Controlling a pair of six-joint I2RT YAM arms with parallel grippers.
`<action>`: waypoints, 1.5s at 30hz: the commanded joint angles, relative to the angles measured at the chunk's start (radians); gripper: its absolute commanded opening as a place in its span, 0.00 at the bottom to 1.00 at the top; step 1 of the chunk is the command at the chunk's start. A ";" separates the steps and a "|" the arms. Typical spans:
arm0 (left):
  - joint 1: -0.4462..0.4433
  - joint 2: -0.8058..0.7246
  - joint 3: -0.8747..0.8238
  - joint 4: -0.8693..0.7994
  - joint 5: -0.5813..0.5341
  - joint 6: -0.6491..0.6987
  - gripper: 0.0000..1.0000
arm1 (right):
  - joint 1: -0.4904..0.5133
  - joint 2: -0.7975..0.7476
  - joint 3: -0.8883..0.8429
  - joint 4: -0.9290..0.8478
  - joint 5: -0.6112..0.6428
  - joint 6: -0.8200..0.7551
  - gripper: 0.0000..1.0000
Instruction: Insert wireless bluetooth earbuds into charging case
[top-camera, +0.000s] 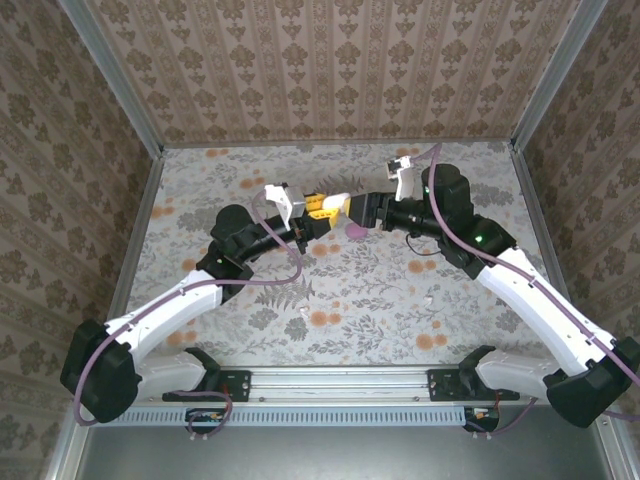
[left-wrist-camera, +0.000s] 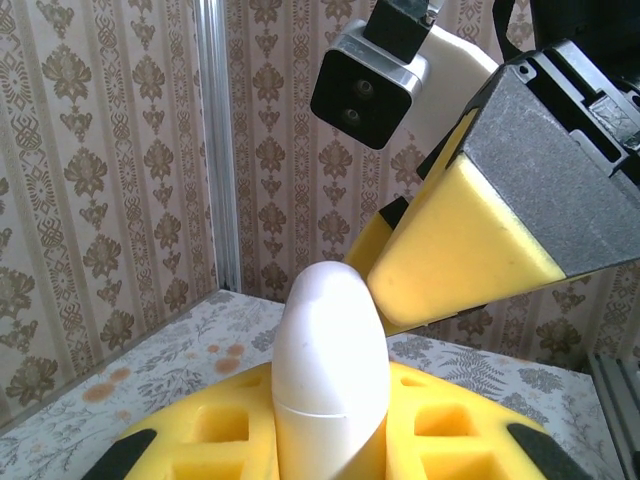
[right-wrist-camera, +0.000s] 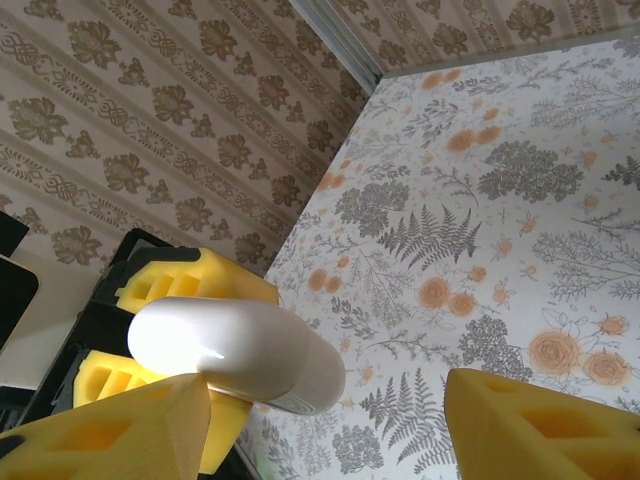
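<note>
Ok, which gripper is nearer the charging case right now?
Left. The left gripper is shut on the charging case, holding it off the table. The right gripper is open at its free end, not clamping it.

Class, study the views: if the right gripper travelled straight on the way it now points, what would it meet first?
Most likely the charging case, held in the left gripper. It sits just ahead of the open right gripper, though depth is unclear.

Floral-patterned tabletop (top-camera: 330, 290) (orange blooms, grey ferns), damask-wallpapered walls (top-camera: 330, 70), bare metal corner posts (top-camera: 120, 85)
</note>
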 joint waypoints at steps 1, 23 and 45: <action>-0.002 -0.034 0.033 0.020 0.062 -0.010 0.19 | -0.006 0.026 0.037 0.043 0.023 0.040 0.65; -0.012 -0.154 -0.044 -0.060 -0.080 0.005 0.20 | -0.166 -0.220 0.020 -0.211 0.266 0.005 1.00; -0.002 -0.221 -0.161 -0.063 -0.162 0.034 0.20 | -0.372 0.116 -0.340 -0.660 0.362 0.109 0.58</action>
